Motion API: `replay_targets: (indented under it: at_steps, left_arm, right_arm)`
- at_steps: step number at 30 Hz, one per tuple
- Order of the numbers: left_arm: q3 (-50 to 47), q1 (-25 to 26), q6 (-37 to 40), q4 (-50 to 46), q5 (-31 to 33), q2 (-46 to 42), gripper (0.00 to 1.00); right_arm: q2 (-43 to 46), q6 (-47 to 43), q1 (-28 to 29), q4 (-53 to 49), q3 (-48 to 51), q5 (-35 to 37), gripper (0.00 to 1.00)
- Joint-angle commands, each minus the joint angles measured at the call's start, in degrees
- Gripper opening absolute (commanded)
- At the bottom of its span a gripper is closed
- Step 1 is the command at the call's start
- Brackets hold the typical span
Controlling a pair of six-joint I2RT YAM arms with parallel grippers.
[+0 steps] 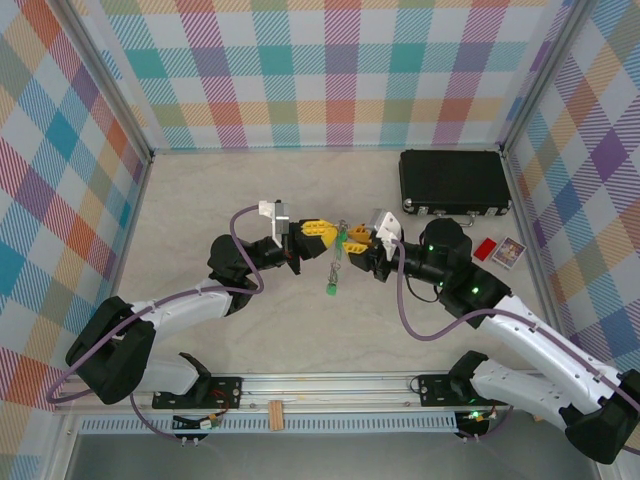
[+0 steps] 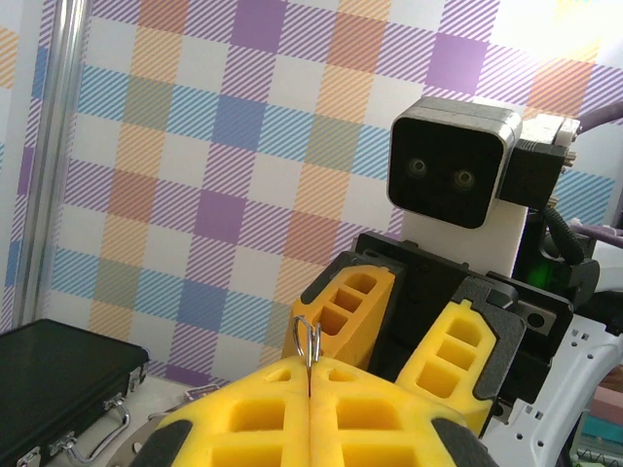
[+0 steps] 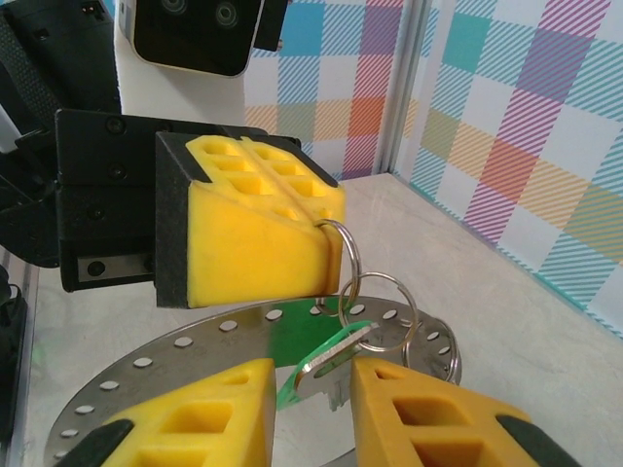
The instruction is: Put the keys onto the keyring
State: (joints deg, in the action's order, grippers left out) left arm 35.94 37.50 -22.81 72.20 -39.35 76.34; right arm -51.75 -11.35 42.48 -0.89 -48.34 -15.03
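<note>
My left gripper (image 2: pixel 310 377) is shut on a small wire split ring (image 2: pixel 310 339), and the ring's loop sticks out past its yellow fingertips. In the right wrist view that ring (image 3: pixel 343 255) links to a second wire ring (image 3: pixel 385 311). This second ring carries a silver key with a green tag (image 3: pixel 336 357). The key lies in the gap between the fingers of my right gripper (image 3: pixel 311 377), which stand apart, and its end is against the right finger. The keyring (image 3: pixel 165 375), flat, grey and perforated, sits just behind and below. Both grippers meet at mid-table (image 1: pixel 340 238), with a green tag (image 1: pixel 330 287) beneath.
A black rectangular case (image 1: pixel 455 182) lies at the back right of the table. A red card (image 1: pixel 486 250) and a patterned card (image 1: pixel 510 252) lie in front of it. Checked walls enclose the table on three sides.
</note>
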Motion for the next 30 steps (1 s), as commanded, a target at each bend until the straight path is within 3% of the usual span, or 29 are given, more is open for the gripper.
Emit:
replay_targets:
  at_steps: [1,8,14,16,30]
  left_arm:
    - [2.46,0.56,-0.69,3.82,-0.37,-0.20,0.00]
    - [2.22,0.65,-0.79,3.82,-0.36,-0.49,0.00]
    - [2.05,0.65,-0.80,3.87,-0.10,-0.73,0.00]
    - [2.07,0.65,-0.89,3.91,0.15,-0.79,0.00]
    - [2.02,0.74,-1.38,4.00,1.16,-2.00,0.00]
  right_arm:
    - [-0.46,0.27,0.41,2.26,-2.00,-0.57,0.25]
    - [-0.49,0.80,0.60,2.96,-1.78,0.30,0.28]
    - [-0.19,0.52,0.68,2.71,-1.58,0.40,0.06]
    - [-0.31,0.30,0.68,2.15,-1.60,0.27,0.03]
    - [-2.51,-0.49,1.15,0.01,-1.67,-1.76,0.00]
